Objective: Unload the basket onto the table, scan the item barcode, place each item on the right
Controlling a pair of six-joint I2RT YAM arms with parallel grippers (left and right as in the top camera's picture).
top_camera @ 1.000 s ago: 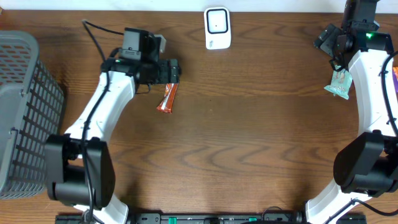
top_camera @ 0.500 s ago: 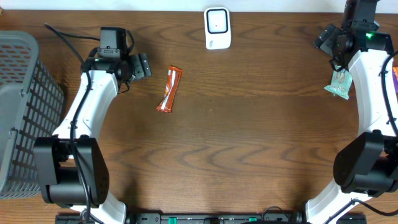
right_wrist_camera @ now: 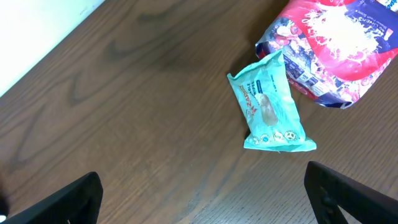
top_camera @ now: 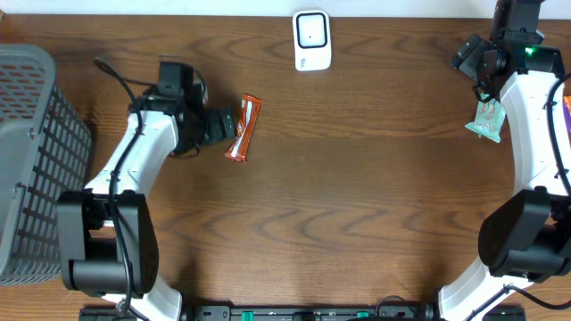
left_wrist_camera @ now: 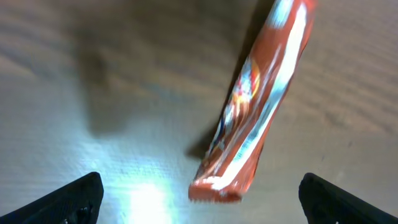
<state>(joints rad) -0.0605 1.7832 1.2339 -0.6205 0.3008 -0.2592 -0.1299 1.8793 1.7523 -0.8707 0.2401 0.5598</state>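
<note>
**Item.** The orange-red foil snack bar [top_camera: 242, 127] lies flat on the brown wooden table [top_camera: 339, 205], left of centre. Its long axis runs roughly near to far. It sits nearer than, and to the left of, the white rectangular barcode scanner [top_camera: 312, 40], which stands at the far edge and well apart from the bar.

**Left gripper.** The left gripper [top_camera: 223, 126] is just beside the bar, on the bar's left side. In the left wrist view the fingers [left_wrist_camera: 74, 198] stand wide apart with one end of the bar between them. Neither finger touches the bar, and nothing is held. This view is blurred.

**Right gripper.** The right gripper [right_wrist_camera: 202, 199] hangs over the far right of the table. Its fingers are spread fully and hold nothing.

**Other items.**
- A teal plastic snack packet [top_camera: 487, 120] lies flat at the right.
- A red printed bag [right_wrist_camera: 329, 43] touches the teal packet.
- A grey plastic mesh basket [top_camera: 36, 160] occupies the left edge.
</note>
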